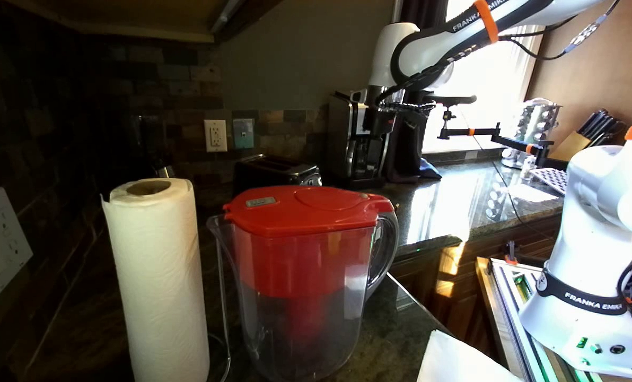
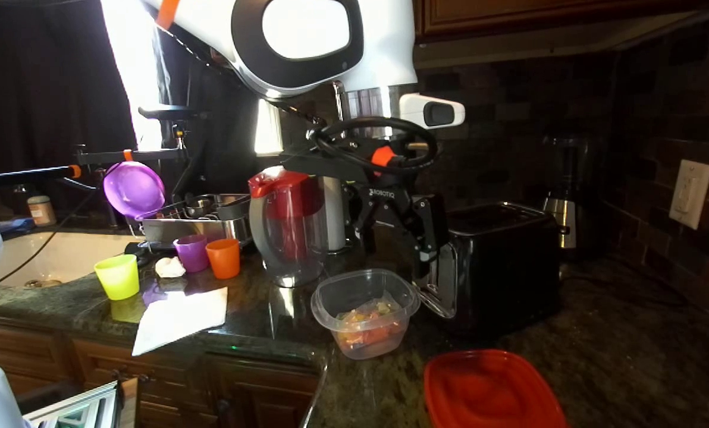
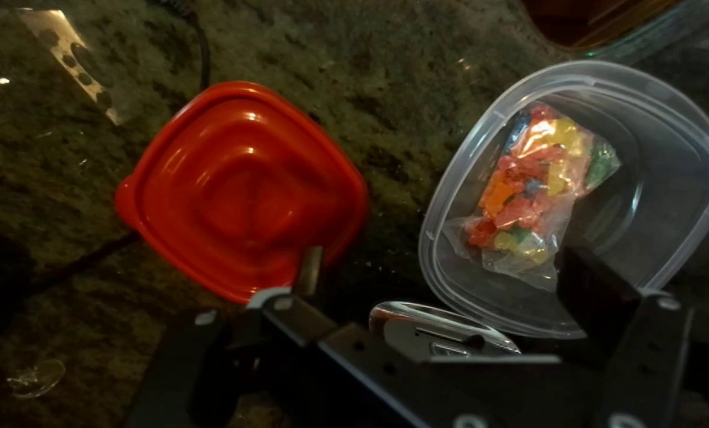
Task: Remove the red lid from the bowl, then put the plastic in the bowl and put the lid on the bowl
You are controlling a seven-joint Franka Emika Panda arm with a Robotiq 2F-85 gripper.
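The red lid (image 2: 491, 389) lies apart from the bowl on the dark counter, near the front in an exterior view. In the wrist view, the red lid (image 3: 244, 184) is left of the bowl, its tab pointing left. The clear plastic bowl (image 2: 366, 279) stands uncovered in front of the toaster; the wrist view shows the bowl (image 3: 675, 196) at right. The plastic, a clear bag of colourful pieces (image 3: 530, 184), lies inside the bowl. It also shows as a bag (image 2: 369, 321) through the bowl's wall. My gripper (image 2: 395, 252) is open and empty above the counter, beside the toaster. Its fingers (image 3: 449, 276) are spread wide.
The black toaster (image 2: 503, 267) stands close by the gripper and bowl. The red-topped pitcher (image 2: 289, 226) stands behind the bowl, with a paper towel roll (image 1: 157, 281) beyond. Cups, including an orange one (image 2: 223, 258), and a white sheet (image 2: 182, 318) are at left.
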